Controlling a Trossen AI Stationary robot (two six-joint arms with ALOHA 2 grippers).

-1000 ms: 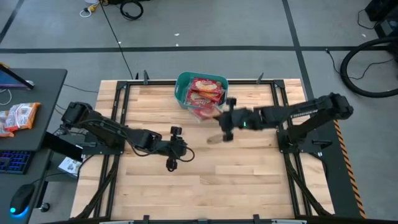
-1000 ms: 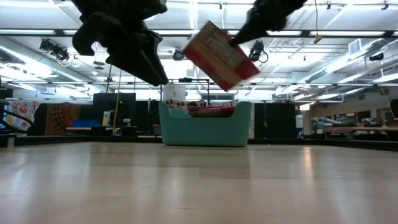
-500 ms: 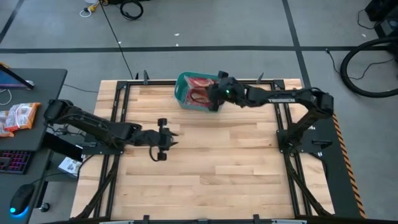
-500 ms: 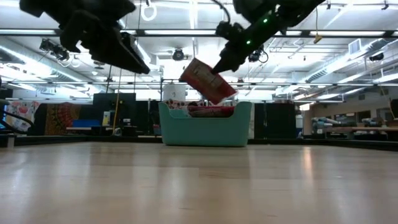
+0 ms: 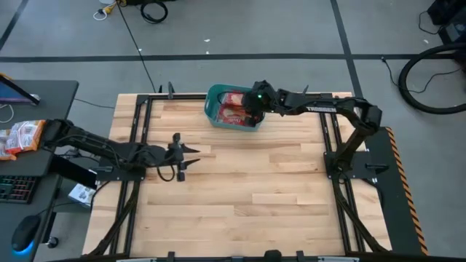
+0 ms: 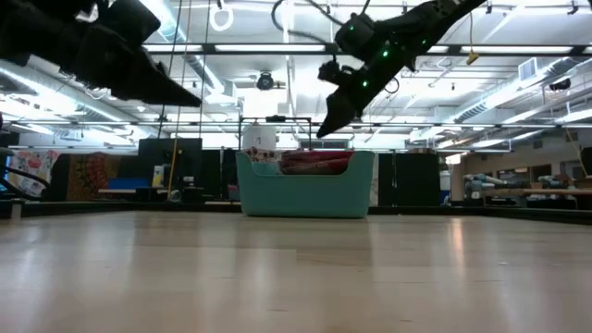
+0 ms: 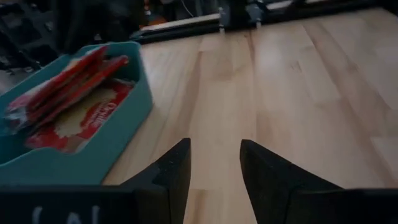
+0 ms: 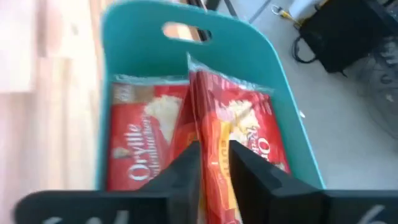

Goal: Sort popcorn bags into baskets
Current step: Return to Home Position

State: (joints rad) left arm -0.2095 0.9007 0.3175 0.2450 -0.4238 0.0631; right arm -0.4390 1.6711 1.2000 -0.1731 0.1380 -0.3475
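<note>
Showing from above the right tool [image 5: 255, 103] reaching over the right side of the teal basket [image 5: 209, 109] at the far edge of the surface [image 5: 255, 189], with red popcorn bags [image 5: 233, 110] piled inside. Also showing the left tool [image 5: 182, 153] hanging over bare wood, well apart from the basket.

Catching at surface level the right tool [image 6: 329, 118] pointing down just above the basket's rim and carrying nothing visible, with bags [image 6: 314, 163] peeking over that rim.

Looking through the left wrist: fingers [image 7: 174, 174] partly open, gripping nothing, the basket off to one side.

Looking through the right wrist: fingers [image 8: 186, 168] parted by a narrow gap, the edge of an upright bag [image 8: 236, 118] showing in it, not appearing pinched.

Judging the withdrawal to rest as the step in hand, with no bag seen on the table outside the basket. Doing it well likely meaning widening the gap, lifting the right tool straight up first, and clearing rim and upright bag before swinging back, avoiding dragging a packet out.
</note>
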